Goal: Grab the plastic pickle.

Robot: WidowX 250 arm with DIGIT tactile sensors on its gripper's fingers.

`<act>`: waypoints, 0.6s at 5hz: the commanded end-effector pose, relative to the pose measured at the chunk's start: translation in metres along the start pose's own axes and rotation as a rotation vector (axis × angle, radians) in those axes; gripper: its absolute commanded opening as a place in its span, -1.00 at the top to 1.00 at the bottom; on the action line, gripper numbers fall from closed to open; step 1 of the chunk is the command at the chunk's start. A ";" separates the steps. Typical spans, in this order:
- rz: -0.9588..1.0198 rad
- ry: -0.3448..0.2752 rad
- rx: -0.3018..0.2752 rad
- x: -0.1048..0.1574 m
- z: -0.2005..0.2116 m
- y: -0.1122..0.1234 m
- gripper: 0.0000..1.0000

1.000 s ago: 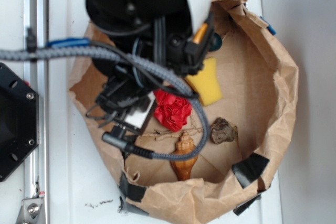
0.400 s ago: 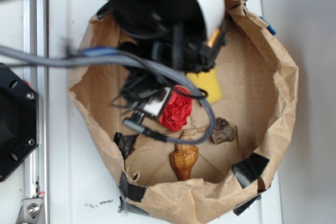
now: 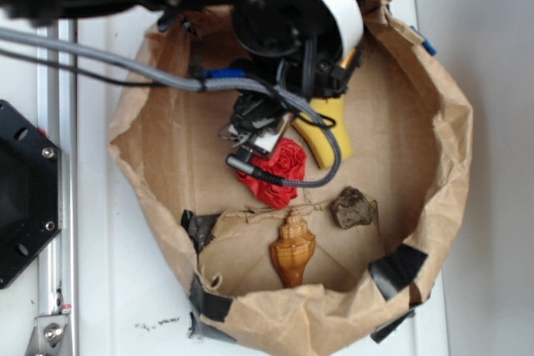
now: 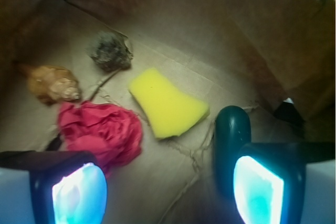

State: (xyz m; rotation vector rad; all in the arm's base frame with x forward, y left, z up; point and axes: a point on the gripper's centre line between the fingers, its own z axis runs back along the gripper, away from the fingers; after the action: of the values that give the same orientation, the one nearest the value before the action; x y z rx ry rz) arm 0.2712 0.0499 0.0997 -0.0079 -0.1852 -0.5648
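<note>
In the exterior view the arm [image 3: 284, 14] hangs over the far side of a brown paper bag [image 3: 450, 122] on the white desk [image 3: 108, 289]. Inside lie a yellow sponge [image 3: 334, 135], red crumpled paper [image 3: 279, 174], a brown shell [image 3: 293, 248] and a rock [image 3: 352, 208]; the pickle is hidden under the arm.

In the wrist view the fingers [image 4: 168, 184] are spread apart, empty. The plastic pickle [image 4: 231, 129] lies just beyond the right finger [image 4: 258, 187], right of the sponge [image 4: 167, 102].

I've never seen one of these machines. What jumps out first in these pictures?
The crumpled red paper in the middle of the brown paper bag, with the yellow sponge right beside it. Up close, the hand hangs open with two glowing fingers, and the dark green pickle lies by one of them.
</note>
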 end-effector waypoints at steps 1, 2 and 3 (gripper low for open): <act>0.050 0.043 0.056 0.004 -0.021 0.031 -1.00; 0.059 0.038 0.088 0.011 -0.019 0.046 -1.00; 0.025 0.015 0.075 0.008 -0.018 0.058 -1.00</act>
State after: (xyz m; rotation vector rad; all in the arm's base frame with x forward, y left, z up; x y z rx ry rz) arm 0.2999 0.0837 0.0655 0.0139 -0.1256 -0.5483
